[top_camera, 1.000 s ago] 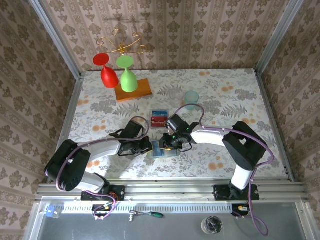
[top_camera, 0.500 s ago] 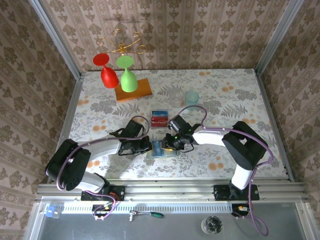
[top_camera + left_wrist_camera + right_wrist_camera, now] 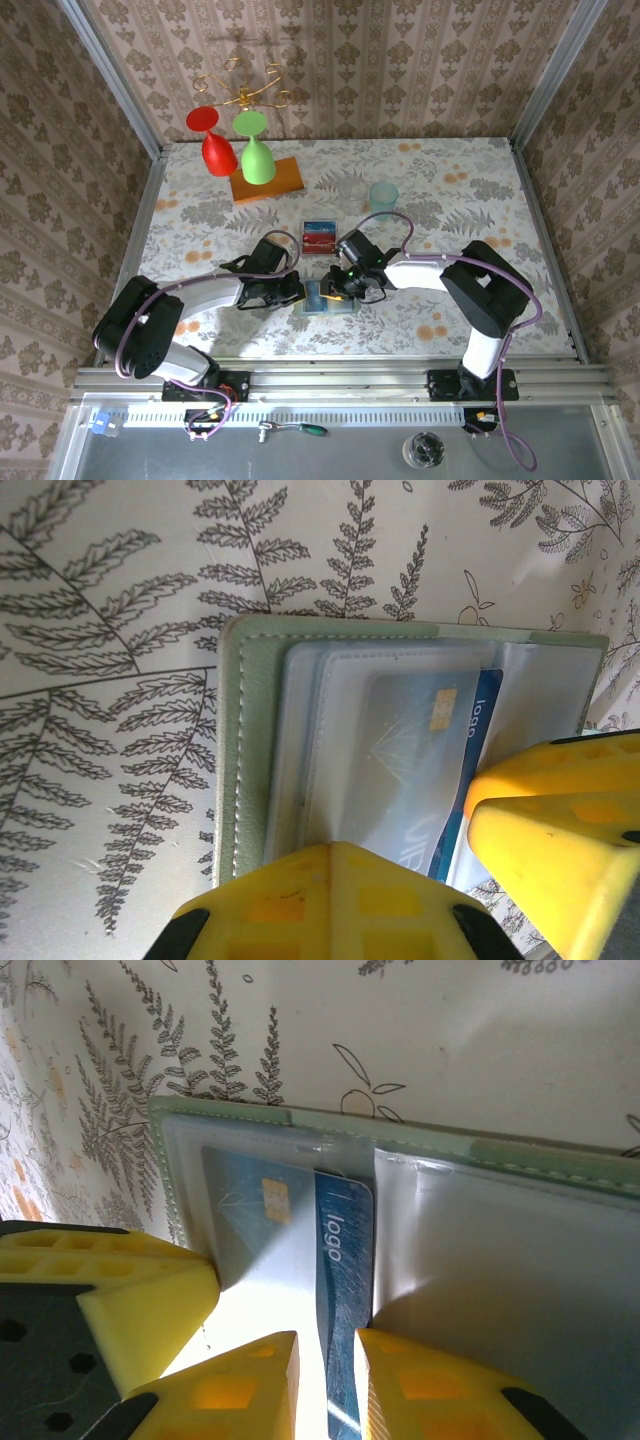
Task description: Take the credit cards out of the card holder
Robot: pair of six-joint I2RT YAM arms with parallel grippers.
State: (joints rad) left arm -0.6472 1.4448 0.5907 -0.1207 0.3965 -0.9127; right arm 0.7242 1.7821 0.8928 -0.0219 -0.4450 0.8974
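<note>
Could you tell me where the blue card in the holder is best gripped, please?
Probably by its bare strip printed "logo", the part of the blue card sticking out of the clear pocket toward the middle of the card holder. Come from that middle side with the claw low: the rest lies flat under plastic.

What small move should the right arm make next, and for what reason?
Probably close the right fingers on the exposed strip of the blue card. That strip juts from the clear pocket of the card holder between the two fingers, with a bright gap beside it, and the shut left fingers seem to pin the holder.
</note>
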